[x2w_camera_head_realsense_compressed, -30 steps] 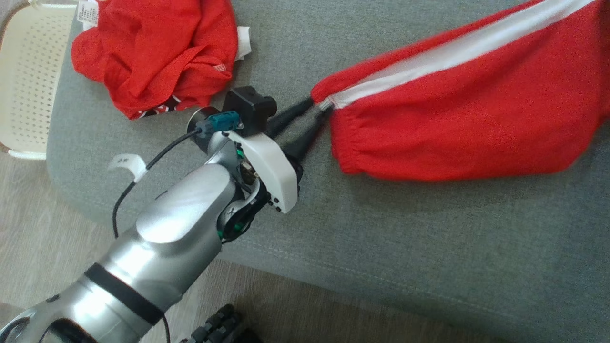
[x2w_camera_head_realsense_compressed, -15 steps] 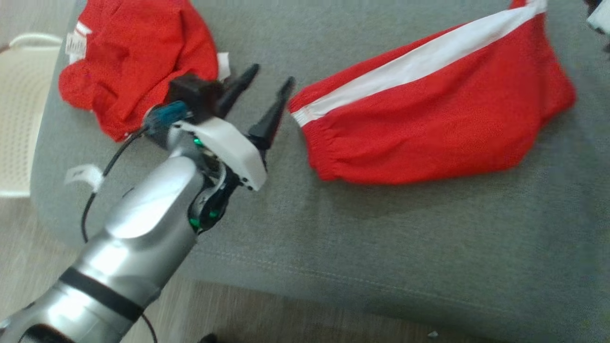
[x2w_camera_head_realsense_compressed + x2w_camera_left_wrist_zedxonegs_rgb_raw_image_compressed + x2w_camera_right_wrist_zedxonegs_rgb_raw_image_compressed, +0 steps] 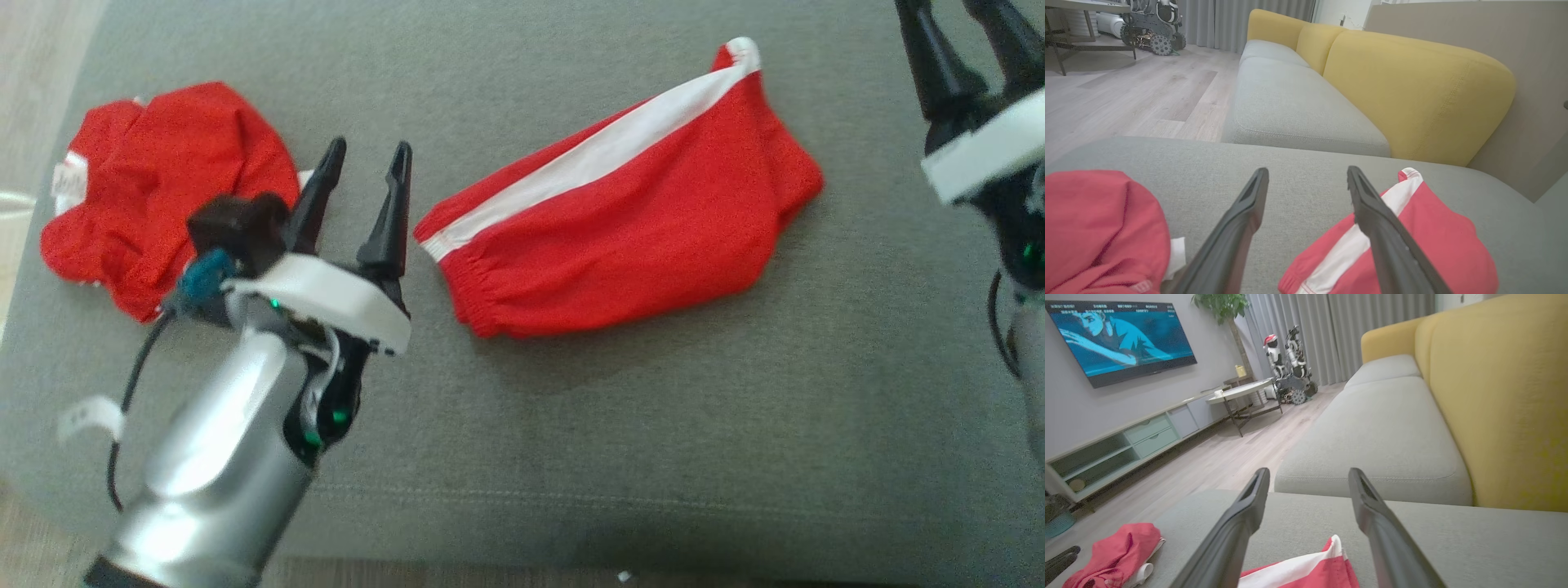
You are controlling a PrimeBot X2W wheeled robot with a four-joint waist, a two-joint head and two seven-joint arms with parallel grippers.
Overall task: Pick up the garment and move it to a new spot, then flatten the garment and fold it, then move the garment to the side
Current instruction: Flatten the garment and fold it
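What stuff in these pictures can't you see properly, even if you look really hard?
- Striped garment: in the left wrist view a dark finger and the bottom edge hide part of it.
- Crumpled garment's label: head view, too blurred to read.
- Right gripper: head view's top edge cuts off its tips.
- TV writing: right wrist view, too small.

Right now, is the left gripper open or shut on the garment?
Open: the left gripper shows fingers apart, grey cushion between them; the striped garment lies beside it.
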